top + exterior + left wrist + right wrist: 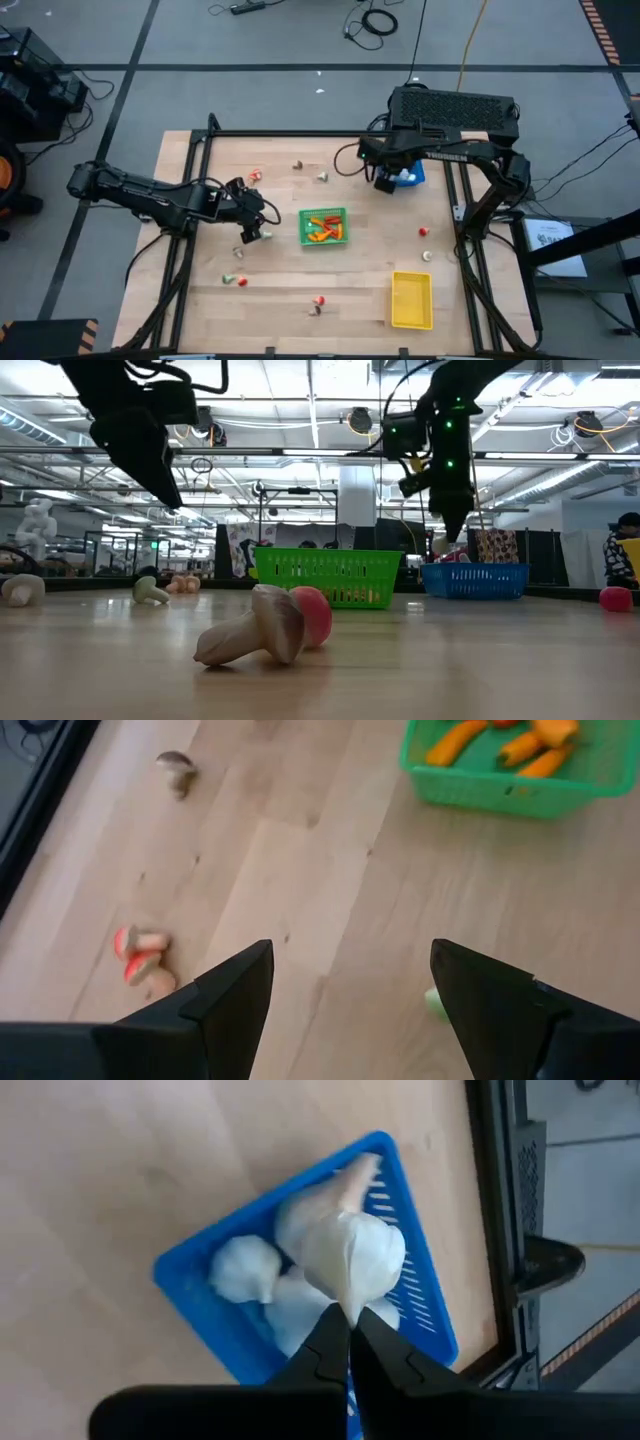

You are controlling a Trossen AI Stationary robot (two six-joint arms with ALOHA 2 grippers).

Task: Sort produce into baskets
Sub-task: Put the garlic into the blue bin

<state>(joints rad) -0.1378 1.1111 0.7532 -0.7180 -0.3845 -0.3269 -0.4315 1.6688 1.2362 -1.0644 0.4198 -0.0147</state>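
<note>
Right gripper hangs over the blue rectangular plastic mesh basket at the desk's far right, jaws pinched on the tip of a white garlic-shaped toy piece; the right wrist view shows more white pieces lying inside. Left gripper hangs well above the desk, left of the green mesh basket holding orange pieces, jaws wide. Yellow mesh basket sits near right; red-and-tan mushroom pieces lie scattered.

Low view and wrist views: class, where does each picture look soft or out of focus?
Low view: the near mushroom is soft, the green basket sharper. Left wrist view: the table and the pieces on it blur. Right wrist view: the white garlic pieces in the blue basket lack crisp edges.
</note>
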